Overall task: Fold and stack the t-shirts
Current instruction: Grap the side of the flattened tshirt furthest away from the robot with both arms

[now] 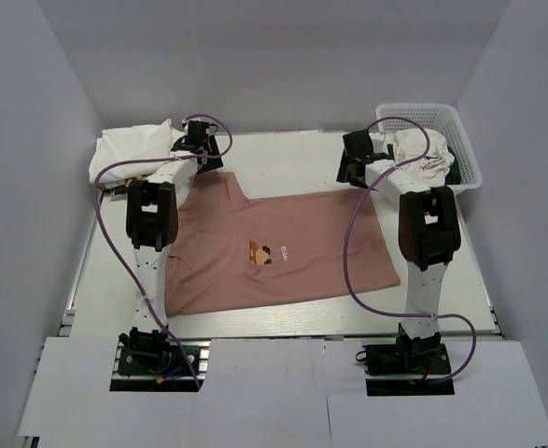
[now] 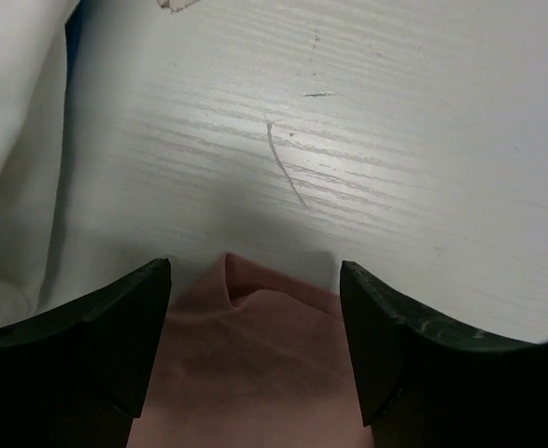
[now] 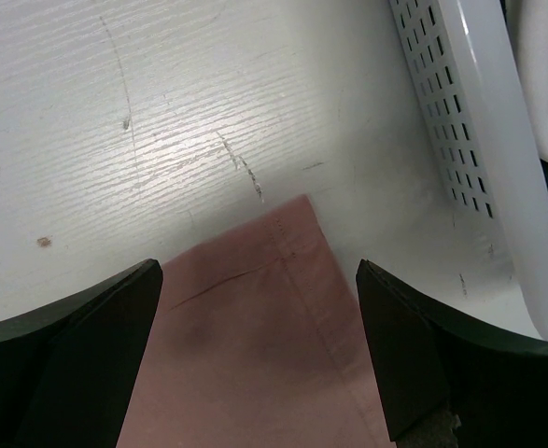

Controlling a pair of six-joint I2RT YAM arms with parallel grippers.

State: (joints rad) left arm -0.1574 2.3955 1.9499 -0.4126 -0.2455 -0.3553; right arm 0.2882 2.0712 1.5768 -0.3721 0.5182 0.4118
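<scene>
Spread flat across middle of desk (image 1: 283, 159): printed t-shirt (image 1: 302, 243). At far left corner, near that shirt's far left corner: t-shirt pile (image 1: 133, 149). At far right corner: basket (image 1: 423, 109), crumpled t-shirt (image 1: 421, 149) inside.

Bright diffuse overhead light, soft shadows, mild glare

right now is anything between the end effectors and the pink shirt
Nothing visible. The left end effector and right end effector both hang open over the far edge of the pink shirt, with bare cloth between their fingers. The basket stands aside.
</scene>
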